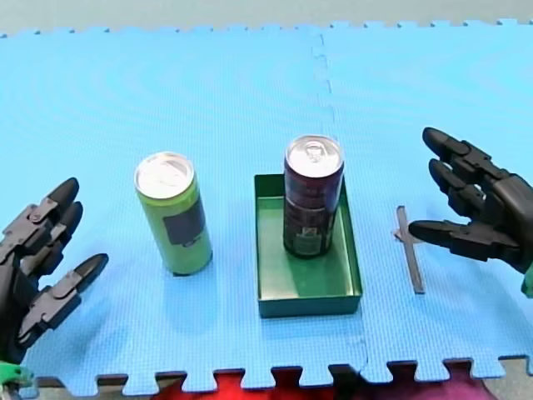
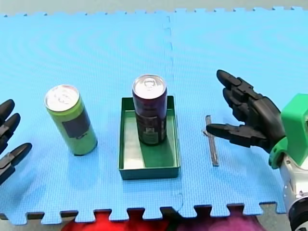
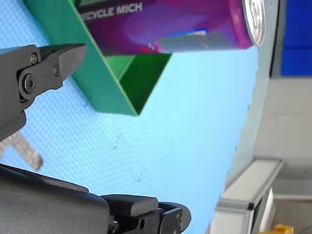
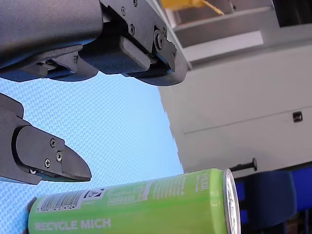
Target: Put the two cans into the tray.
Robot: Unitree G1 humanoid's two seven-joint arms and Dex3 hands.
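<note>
First head view: the task looks half done. The dark purple can (image 1: 312,200) stands upright inside the green tray (image 1: 310,305), in the tray's far half, so the near half of the tray floor is bare. The tray sits on the blue foam mat (image 1: 166,83), roughly midway between the mat's left and right edges and closer to its near edge than its far one. The green can (image 1: 175,215) stands upright on the mat just left of the tray, apart from the tray wall and touching nothing else.

The left robot hand (image 1: 42,275) is at the mat's near left corner. It holds nothing and its fingers are uncurled, with the green can a little way off toward the mat's middle. The right robot hand (image 1: 479,212) is near the mat's right edge, beside a cross of grey tape that lies flat on the mat to the right of the tray. It too is empty and uncurled.

The step in hand, as I judge it, is fetching the second can. The left robot hand is the nearer one and has a clear path to it. The next move calls for closing the fingers around the green can's body while keeping it upright. The can then has to be lifted high enough to clear the tray's left wall and set down in the bare near half. The main risk I see is knocking the purple can, since the free space in the tray is tight.
</note>
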